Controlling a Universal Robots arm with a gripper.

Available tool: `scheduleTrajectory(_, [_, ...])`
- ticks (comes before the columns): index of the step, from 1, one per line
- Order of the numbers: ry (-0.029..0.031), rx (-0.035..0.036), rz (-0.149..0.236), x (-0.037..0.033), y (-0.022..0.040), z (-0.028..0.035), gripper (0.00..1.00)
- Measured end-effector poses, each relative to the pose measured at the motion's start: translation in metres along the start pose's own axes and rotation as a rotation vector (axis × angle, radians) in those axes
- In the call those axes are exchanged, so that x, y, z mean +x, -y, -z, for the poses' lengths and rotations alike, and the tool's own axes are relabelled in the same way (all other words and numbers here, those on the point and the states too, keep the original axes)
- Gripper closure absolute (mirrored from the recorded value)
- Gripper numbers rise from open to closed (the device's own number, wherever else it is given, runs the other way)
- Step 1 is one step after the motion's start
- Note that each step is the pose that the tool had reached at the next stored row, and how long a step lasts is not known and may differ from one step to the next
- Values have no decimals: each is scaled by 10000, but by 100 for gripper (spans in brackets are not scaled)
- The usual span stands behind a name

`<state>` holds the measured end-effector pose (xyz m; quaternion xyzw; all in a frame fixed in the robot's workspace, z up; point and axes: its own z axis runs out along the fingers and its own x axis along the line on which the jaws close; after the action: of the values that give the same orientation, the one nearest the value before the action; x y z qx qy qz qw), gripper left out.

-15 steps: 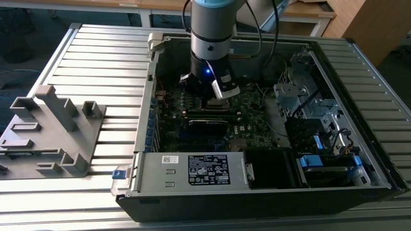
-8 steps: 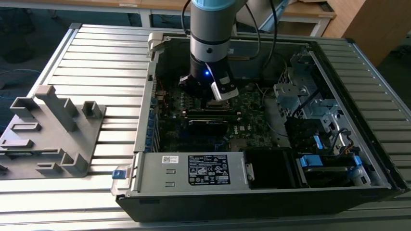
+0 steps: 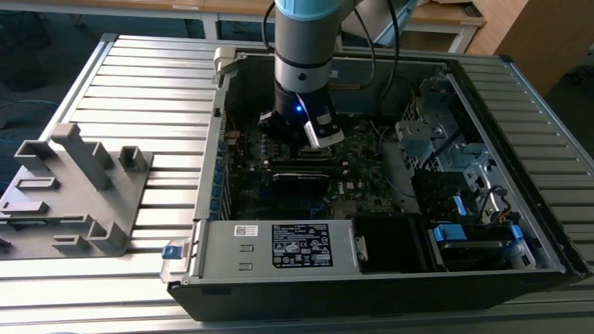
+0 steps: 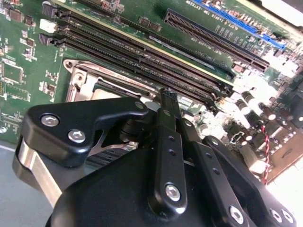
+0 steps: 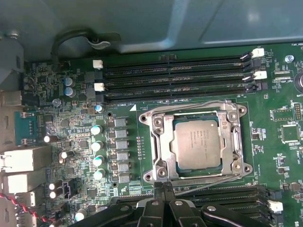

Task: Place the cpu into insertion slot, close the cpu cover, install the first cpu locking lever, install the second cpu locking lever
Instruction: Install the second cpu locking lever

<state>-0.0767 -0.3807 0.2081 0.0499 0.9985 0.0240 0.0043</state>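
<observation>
With the cpu point(image 5: 198, 144) seated under the closed cpu cover point(image 5: 161, 142), the gripper point(image 5: 163, 187), fingers pressed together and empty, hovers at the socket's edge, seemingly working the locking levers.

Gripper point(image 5: 163, 189) is hanging low inside the case point(image 3: 483, 90), just beside the cpu cover point(image 5: 195, 142). Memory slots point(image 5: 175, 75) are flanking the socket on two sides; capacitors point(image 5: 97, 151) are crowding a third. Drive cage point(image 3: 436, 132) is walling the exterior view's right.
</observation>
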Motion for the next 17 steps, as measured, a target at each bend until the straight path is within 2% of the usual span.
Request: scheduleTrajectory(17, [-1,-18,0,29,4,-34,89])
